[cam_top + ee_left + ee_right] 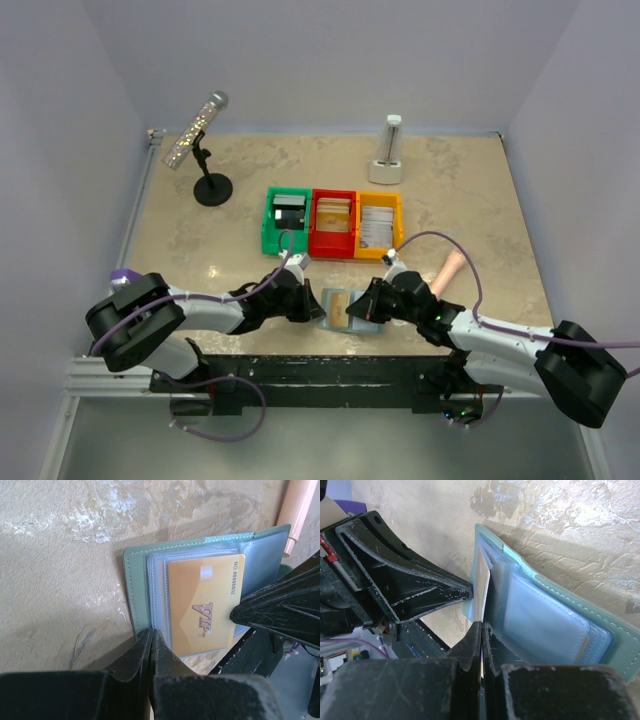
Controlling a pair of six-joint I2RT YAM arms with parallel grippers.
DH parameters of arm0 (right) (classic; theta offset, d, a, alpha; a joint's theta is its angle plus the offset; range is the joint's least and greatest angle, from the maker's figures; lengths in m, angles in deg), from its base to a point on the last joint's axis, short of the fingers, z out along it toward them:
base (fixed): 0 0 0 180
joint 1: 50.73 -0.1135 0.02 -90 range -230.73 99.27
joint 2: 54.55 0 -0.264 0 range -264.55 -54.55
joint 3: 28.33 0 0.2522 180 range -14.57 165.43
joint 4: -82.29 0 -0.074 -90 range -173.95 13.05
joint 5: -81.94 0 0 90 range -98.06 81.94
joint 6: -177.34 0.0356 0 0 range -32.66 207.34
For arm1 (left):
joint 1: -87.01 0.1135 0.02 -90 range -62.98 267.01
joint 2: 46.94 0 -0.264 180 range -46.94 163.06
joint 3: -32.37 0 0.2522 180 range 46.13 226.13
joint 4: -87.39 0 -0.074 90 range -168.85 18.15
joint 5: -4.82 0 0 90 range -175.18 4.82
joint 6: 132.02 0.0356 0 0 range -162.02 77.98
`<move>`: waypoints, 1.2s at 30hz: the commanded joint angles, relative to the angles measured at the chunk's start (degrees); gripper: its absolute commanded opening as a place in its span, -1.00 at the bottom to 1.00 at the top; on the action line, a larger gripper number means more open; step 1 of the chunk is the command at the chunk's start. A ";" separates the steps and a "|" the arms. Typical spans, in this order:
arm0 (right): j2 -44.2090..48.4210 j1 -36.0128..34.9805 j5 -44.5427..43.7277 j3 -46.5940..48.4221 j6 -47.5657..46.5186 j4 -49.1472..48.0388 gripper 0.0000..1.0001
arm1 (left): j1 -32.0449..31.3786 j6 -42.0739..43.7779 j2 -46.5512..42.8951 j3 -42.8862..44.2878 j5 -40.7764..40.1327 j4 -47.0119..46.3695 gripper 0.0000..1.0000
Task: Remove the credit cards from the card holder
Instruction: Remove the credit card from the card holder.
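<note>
The card holder [329,318] lies open on the table between my two grippers, its pale blue-green cover [136,587] and clear pockets [540,620] showing. A gold credit card [205,600] marked VIP sticks partway out of a clear pocket. My right gripper [482,626] is shut on this card's edge [481,592], which shows as a thin sliver between its fingers. My left gripper [151,632] is shut, its tips resting against the holder's near edge by the pocket seam. In the top view the left gripper [310,305] and the right gripper [354,312] face each other across the holder.
Green [285,222], red [333,222] and yellow [378,222] bins stand in a row behind the holder, each holding cards. A pink stick [447,272] lies right of the right gripper. A microphone stand [210,185] and a white upright device [388,160] stand at the back.
</note>
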 commanded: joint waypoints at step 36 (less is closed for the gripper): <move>1.25 -0.39 -1.09 -0.16 0.37 -0.78 -0.81 | -0.51 -0.18 1.75 -2.18 -2.46 6.68 -1.00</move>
